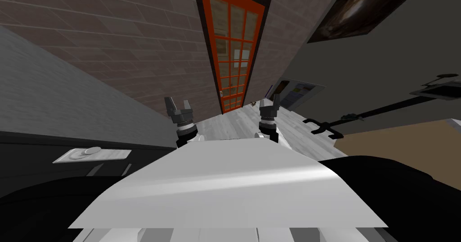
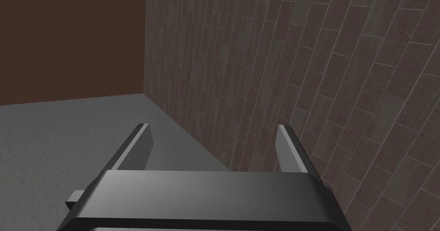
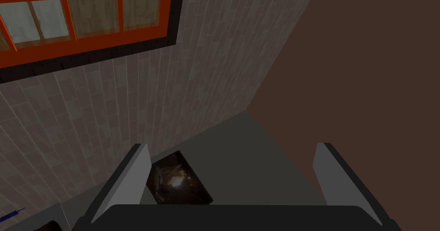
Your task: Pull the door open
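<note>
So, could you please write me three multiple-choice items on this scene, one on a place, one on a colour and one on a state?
1. Where is the door?
A. In the brick wall ahead, apart from the left hand and the right hand.
B. Gripped in the left hand.
C. Flat on the floor.

2. What colour is the door?
A. Blue.
B. Orange-red.
C. White.

3. How are the two hands?
A. Both shut.
B. Left shut on a handle.
C. Both open, holding nothing.

Answers: 1 A, since the head view shows the door well beyond both hands; 2 B, since it shows orange-red in the head and right wrist views; 3 C, since each wrist view shows its hand spread with nothing in it.
</note>
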